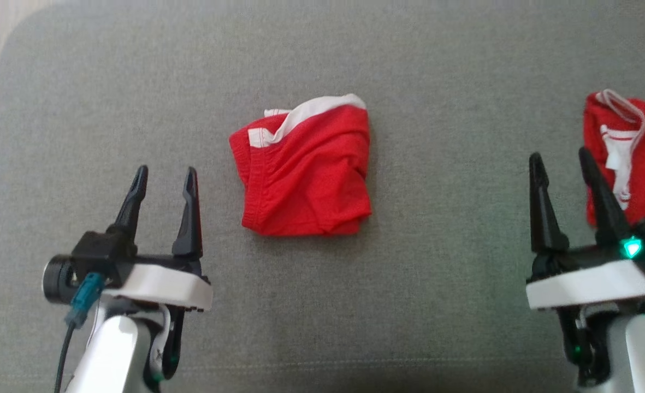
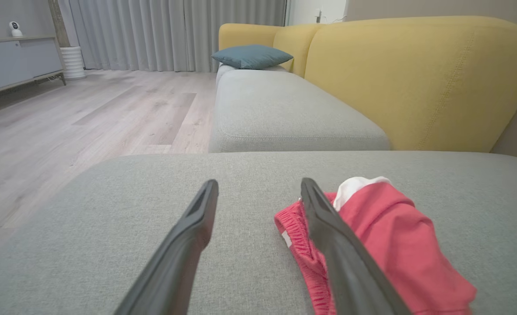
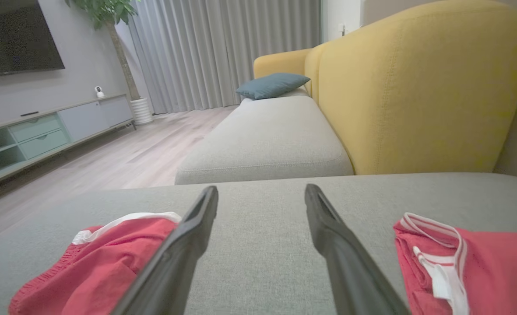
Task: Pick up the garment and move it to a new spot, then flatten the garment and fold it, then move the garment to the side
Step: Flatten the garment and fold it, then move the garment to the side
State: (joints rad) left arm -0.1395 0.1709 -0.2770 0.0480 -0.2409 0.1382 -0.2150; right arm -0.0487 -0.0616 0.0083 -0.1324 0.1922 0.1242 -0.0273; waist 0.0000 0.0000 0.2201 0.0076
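left gripper (image 1: 166, 173): fingers spread wide, nothing pinched between them, just sitting low over the grey cushion (image 1: 409, 305)

right gripper (image 1: 560, 158): same deal, fingers apart and empty

red garment (image 1: 303, 169): bunched into a rough square with a white waistband at its far edge. It lies a bit ahead and to the right of the left gripper's fingertips and well off to the left of the right gripper. From the left wrist cam the right-hand finger overlaps its near edge, can't tell if it's actually touching.

second red garment (image 1: 636, 158): red with white trim and a drawstring, right beside the right gripper's outer finger, on its right

further ahead of both grippers: yellow sofa back (image 2: 416, 78), with a blue pillow (image 2: 251, 56) way past the fingertips
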